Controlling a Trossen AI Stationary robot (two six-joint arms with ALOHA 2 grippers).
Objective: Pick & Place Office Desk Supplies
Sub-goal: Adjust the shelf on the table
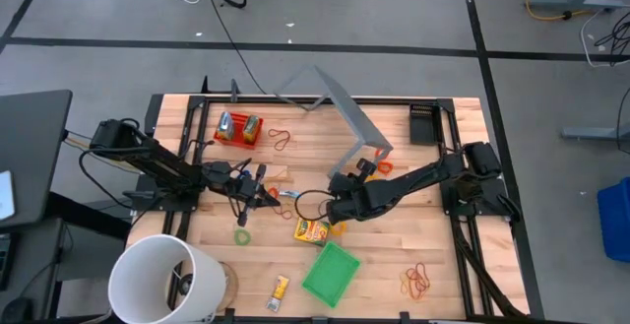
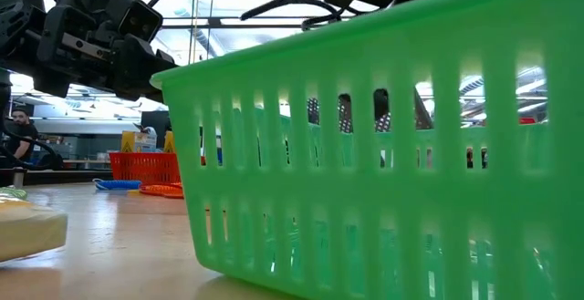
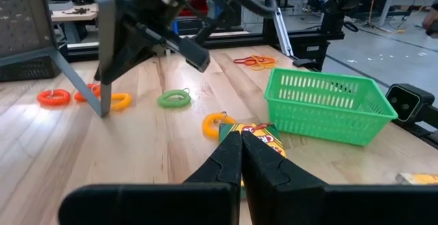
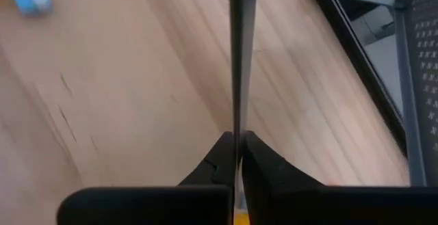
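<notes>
The left end effector [image 3: 241,139] hangs over the middle of the bench [image 1: 394,235], a bit to the left, and its two fingers are pressed tight together with nothing between them. The right end effector [image 4: 238,143] is low over the middle of the bench. Its fingers are closed on a thin dark strip [image 4: 237,54] seen from its edge, and this strip is an edge of the grey metal box. A yellow-orange packet [image 1: 312,230] lies flat on the wood, just on the near side of the right end effector. An orange loop [image 3: 217,122] lies right beside that packet. The green basket [image 1: 330,273] sits nearer still, close to the packet but not touching it. A green loop [image 1: 242,235] lies on the wood to the left of the packet. A small yellow packet [image 1: 280,290] lies near the front edge, left of the green basket. A bunch of orange bands [image 1: 418,283] lies to the right of the green basket, well apart from it. A red loop [image 1: 281,139] lies on the far side, next to a red basket [image 1: 239,127]. The big white bucket [image 1: 162,280] stands at the near left corner. The grey metal box [image 1: 340,107] reaches from the far edge to the right end effector.
</notes>
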